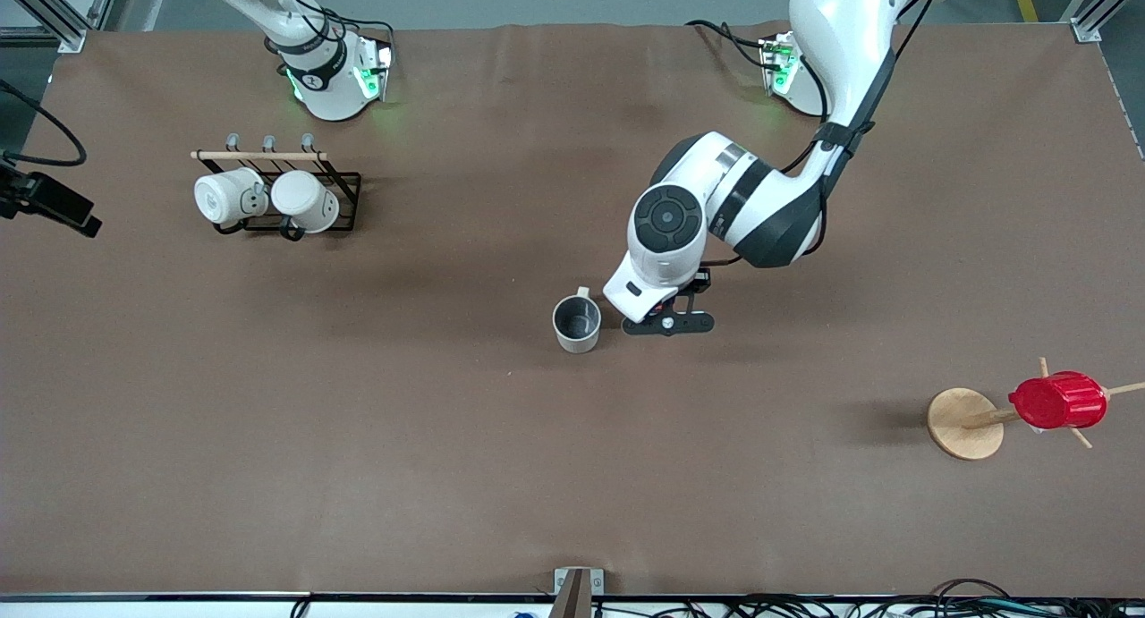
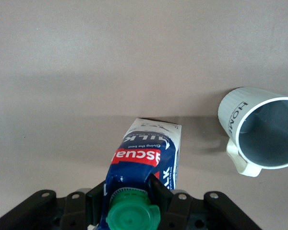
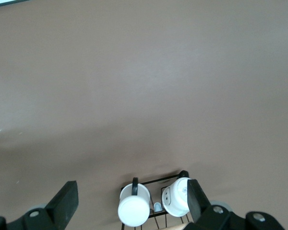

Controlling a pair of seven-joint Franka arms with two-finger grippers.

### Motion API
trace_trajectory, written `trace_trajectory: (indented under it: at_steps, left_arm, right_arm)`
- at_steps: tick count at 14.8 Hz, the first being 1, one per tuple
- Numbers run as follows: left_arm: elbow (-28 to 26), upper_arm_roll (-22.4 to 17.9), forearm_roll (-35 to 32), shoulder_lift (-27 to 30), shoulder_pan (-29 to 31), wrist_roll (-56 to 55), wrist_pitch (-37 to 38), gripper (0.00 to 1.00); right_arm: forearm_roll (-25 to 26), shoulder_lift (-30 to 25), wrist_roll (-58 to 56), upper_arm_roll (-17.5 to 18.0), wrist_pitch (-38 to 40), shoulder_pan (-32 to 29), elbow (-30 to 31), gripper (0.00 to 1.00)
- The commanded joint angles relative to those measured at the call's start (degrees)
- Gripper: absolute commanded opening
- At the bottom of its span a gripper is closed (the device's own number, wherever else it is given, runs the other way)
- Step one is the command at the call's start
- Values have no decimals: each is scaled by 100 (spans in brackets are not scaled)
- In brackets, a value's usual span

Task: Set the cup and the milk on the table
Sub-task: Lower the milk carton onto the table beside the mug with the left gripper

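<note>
The left tool (image 2: 129, 201) is down at the middle of the brown worktop (image 1: 358, 439), its two dark fingers (image 2: 97, 197) closed against the gable top of the milk carton (image 2: 149, 160), one on each side just under the round green cap (image 2: 133, 218). In the left wrist view the blue-and-white carton shows its red label and its base reaches the worktop; whether it stands fully on the surface cannot be told. In the front view the left arm's wrist hides the carton, and only the dark bracket of the left tool (image 1: 669, 321) shows below it. The cup (image 1: 576, 323) stands upright on the worktop just beside that tool, toward the right arm's end, apart from the carton with bare worktop between them. It is off-white with a dark grey inside; the left wrist view shows its squarish handle and dark lettering (image 2: 240, 111). The right tool (image 3: 129, 203) hangs wide open and empty above the black wire mug rack (image 1: 277, 193), which holds two rounder white mugs (image 1: 231, 196); that arm is moving slowly. Toward the left arm's end, a red ribbed cup (image 1: 1057, 400) hangs on a wooden cup tree (image 1: 966, 423).
</note>
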State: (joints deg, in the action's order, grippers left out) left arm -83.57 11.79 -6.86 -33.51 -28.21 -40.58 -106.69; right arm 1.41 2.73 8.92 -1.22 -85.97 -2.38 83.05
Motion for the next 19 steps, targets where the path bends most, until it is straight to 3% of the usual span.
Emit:
trace_trajectory:
  at_steps: [1,16,18,19]
  left_arm:
    - [340,-89,9,-147,-193,-91,87,2]
    - [605,-150,-413,-358,-396,-662,78,2]
    - [596,-142,-422,-367,-396,-645,78,7]
    - [596,-133,-422,-350,-396,-610,78,19]
  right_arm:
    - [-220,-124,-163,8,-78,-61,203,100]
    - [-203,-132,-172,-80,-69,150,150,100]
    - [-203,-132,-172,-80,-78,150,150,100]
    - [-194,-132,-172,-80,-78,141,150,100]
